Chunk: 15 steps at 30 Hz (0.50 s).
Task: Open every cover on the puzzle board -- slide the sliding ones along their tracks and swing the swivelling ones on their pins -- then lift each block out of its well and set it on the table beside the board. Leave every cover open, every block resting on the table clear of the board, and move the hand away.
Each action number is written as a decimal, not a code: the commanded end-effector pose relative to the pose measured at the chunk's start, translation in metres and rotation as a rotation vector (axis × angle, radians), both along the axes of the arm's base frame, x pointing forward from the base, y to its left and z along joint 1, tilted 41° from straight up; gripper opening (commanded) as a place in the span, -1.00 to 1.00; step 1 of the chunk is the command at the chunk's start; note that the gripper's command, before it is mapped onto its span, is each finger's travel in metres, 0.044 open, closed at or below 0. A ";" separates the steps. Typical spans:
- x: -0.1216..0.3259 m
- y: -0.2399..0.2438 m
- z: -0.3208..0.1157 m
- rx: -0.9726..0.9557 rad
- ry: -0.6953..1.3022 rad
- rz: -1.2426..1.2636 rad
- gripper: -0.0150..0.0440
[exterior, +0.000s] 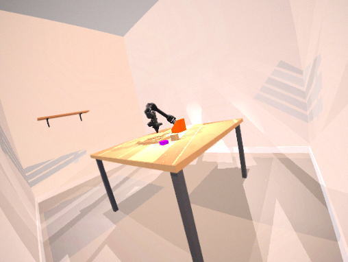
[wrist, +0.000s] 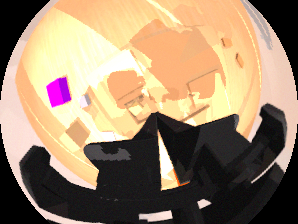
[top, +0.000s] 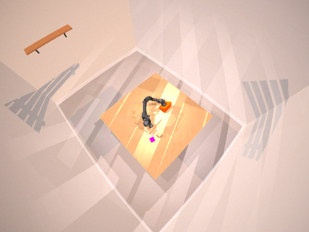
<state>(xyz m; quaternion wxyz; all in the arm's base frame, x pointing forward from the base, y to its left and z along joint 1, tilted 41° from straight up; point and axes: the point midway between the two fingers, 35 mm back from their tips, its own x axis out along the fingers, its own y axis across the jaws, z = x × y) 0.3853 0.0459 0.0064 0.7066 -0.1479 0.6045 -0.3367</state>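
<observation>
Hand (top: 151, 126) (exterior: 157, 131) (wrist: 157, 116) pressed together, I judged the low wooden puzzle board (wrist: 202, 79) lay just beyond its fingertips.

Block by the board (top: 152, 139) (exterior: 164, 142) (wrist: 58, 92): on my table (top: 179, 136) (exterior: 154, 151) (wrist: 37, 55), left of the board in my wrist view.
Second block (top: 159, 135) (exterior: 175, 137) (wrist: 74, 134): on the table too, below the first in my wrist view.
Arm's stand (top: 165, 107) (exterior: 179, 126): on the table, behind both blocks in my exterior view.
Wall shelf (top: 48, 39) (exterior: 63, 115): on the wall, left of the table.
</observation>
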 end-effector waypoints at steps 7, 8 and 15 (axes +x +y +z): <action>-0.049 -0.012 0.020 0.025 -0.276 -0.321 -0.49; -0.055 -0.013 0.021 0.027 -0.303 -0.352 -0.49; -0.091 -0.024 0.029 0.038 -0.490 -0.572 -0.49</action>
